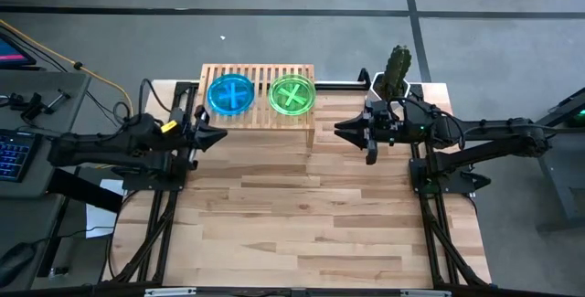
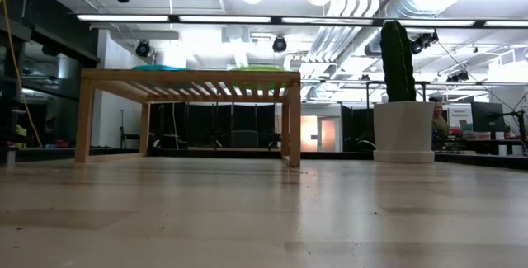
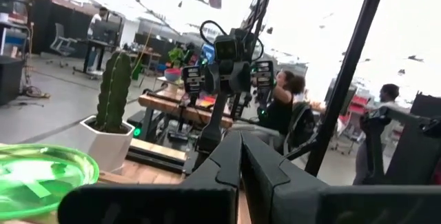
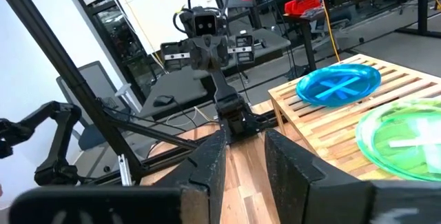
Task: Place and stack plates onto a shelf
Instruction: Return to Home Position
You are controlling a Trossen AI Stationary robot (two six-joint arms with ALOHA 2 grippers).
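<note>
The light-wood slatted shelf (image 1: 259, 114) stands at the table's far edge. On its top rest cyan-blue plates (image 1: 230, 94) toward the left and yellow-green plates (image 1: 292, 94) toward the right. How many lie in each pile cannot be told. Both piles show as thin edges in the low view, blue plates (image 2: 157, 68) and green plates (image 2: 262, 68). My left gripper (image 1: 219, 135) hovers shut just in front of the shelf's near left corner. My right gripper (image 1: 340, 131) hovers right of the shelf, its fingers (image 4: 210, 158) a narrow gap apart. Neither holds anything.
A cactus in a white pot (image 1: 395, 76) stands at the far right of the table, close behind my right gripper, and shows in the low view as a cactus pot (image 2: 404, 132). The wooden tabletop (image 1: 302, 215) stretches toward the near edge. People sit at desks beyond the table.
</note>
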